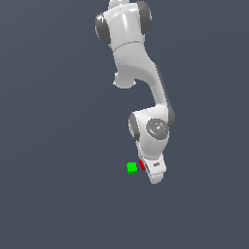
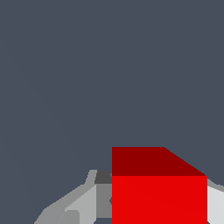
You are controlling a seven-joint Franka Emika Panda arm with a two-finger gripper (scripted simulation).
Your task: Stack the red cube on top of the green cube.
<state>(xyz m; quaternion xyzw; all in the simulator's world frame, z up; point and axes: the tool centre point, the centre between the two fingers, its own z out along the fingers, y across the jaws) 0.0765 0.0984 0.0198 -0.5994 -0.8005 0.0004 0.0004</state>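
The red cube [image 1: 142, 165] shows as a small sliver at the edge of my white gripper [image 1: 147, 168], which hides most of it. In the wrist view the red cube [image 2: 159, 192] looms large and close, with a grey finger [image 2: 83, 202] against one side and a pale finger edge against the other. The jaws look shut on the cube. The green cube [image 1: 132, 168] sits just to the exterior view's left of the red cube, a small gap apart and at about the same height in the picture. The green cube is out of the wrist view.
The white arm [image 1: 138, 73] comes down from the top of the exterior view to the wrist [image 1: 153, 129]. Plain dark grey ground [image 1: 58, 194] lies all around the two cubes.
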